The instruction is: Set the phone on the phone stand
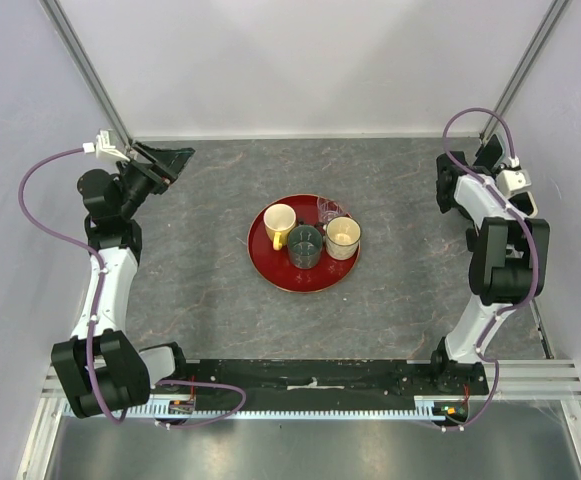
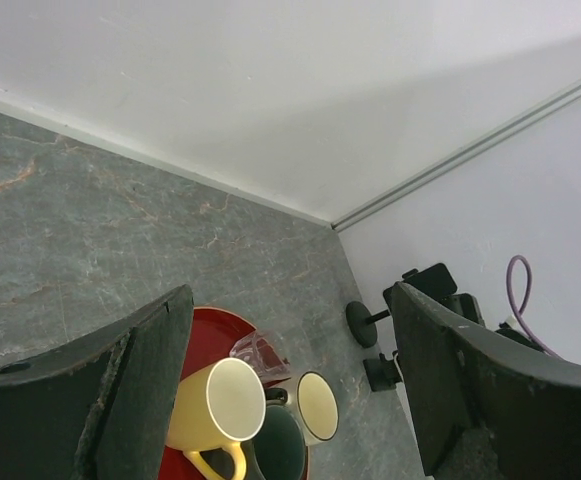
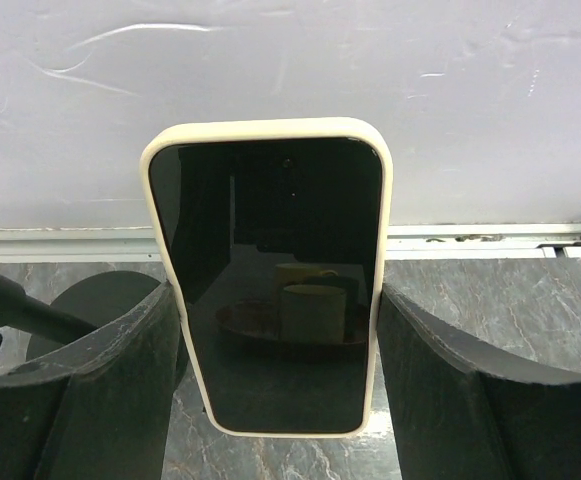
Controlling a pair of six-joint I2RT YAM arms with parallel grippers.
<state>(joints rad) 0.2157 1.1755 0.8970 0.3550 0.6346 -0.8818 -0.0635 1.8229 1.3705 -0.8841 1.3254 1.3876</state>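
Note:
The phone (image 3: 270,290), dark-screened in a cream case, stands upright between my right gripper's (image 3: 278,330) fingers (image 3: 120,370); both fingers touch its side edges and hold it above the table. The black phone stand's round base (image 3: 100,300) lies just behind the phone to the left. The stand's base also shows in the left wrist view (image 2: 362,323), by the right wall. In the top view my right gripper (image 1: 486,156) is at the far right, near the back corner. My left gripper (image 1: 168,158) is open and empty at the far left.
A red tray (image 1: 270,268) sits mid-table with a yellow mug (image 1: 278,222), a dark green cup (image 1: 305,246), a cream cup (image 1: 343,237) and a clear glass (image 1: 328,208). White walls close in at the back and sides.

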